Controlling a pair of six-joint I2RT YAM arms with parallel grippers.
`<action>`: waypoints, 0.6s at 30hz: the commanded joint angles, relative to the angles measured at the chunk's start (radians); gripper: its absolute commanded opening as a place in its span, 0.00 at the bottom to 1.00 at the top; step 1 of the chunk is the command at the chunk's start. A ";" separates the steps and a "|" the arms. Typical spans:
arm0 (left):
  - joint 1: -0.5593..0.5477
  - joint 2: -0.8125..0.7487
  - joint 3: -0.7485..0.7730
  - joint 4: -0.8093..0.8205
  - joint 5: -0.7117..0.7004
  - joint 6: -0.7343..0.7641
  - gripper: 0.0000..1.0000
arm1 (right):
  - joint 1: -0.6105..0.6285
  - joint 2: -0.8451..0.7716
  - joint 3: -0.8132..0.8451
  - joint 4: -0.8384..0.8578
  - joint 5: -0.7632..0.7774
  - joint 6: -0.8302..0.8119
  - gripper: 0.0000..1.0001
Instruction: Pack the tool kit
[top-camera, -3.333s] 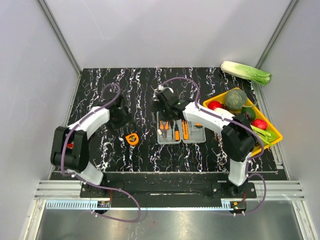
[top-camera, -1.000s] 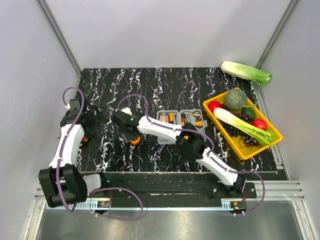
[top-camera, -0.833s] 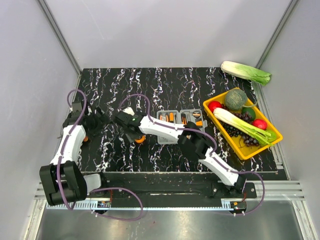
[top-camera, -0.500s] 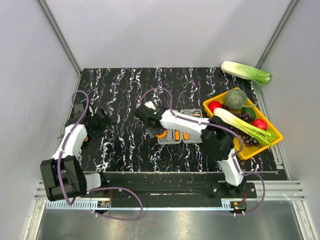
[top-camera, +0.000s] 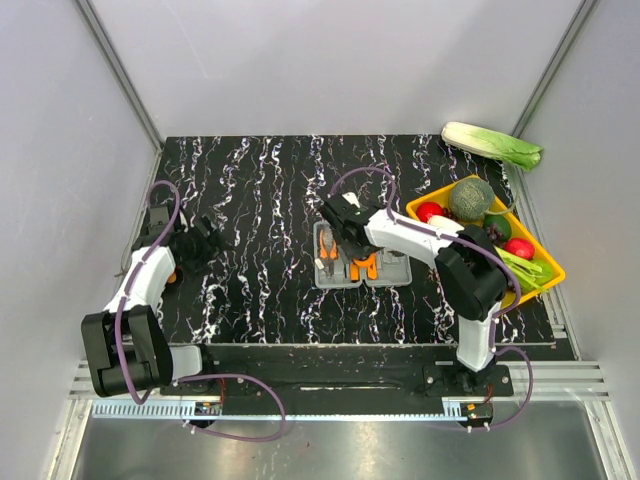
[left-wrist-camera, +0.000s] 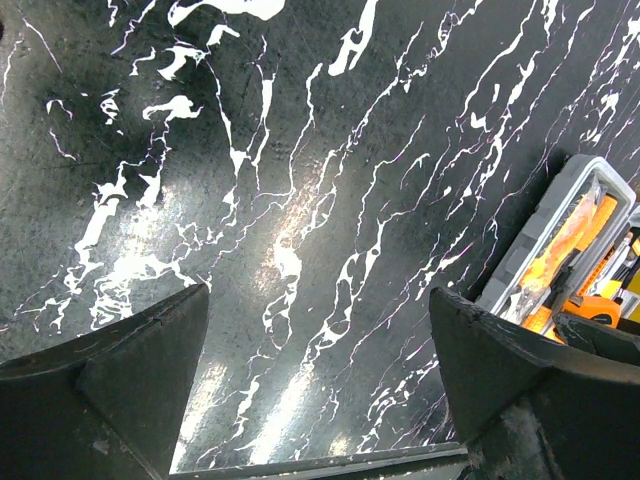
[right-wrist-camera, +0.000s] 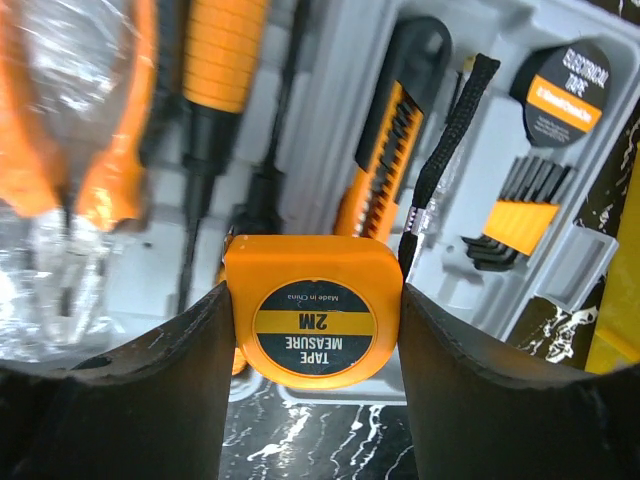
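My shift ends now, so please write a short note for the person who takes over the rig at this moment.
Left claw: open and empty, above the bare table, left of the case.
Right claw: shut on the tape measure, held over the open case.
Done: pliers, screwdriver, utility knife and hex keys lie in the case.
Left: put the tape measure into the case, then close the case.

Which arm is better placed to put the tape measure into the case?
Right. The right gripper holds the tape measure just above the open case; the left gripper is open and empty, away to the side.
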 joint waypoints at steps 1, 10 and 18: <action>-0.008 0.005 0.001 0.044 0.022 0.027 0.94 | -0.034 -0.091 -0.060 0.048 0.008 -0.013 0.39; -0.012 0.020 0.006 0.045 0.026 0.028 0.94 | -0.073 -0.176 -0.170 0.050 -0.011 0.024 0.38; -0.018 0.023 0.004 0.045 0.029 0.030 0.94 | -0.093 -0.222 -0.262 0.056 -0.017 0.056 0.38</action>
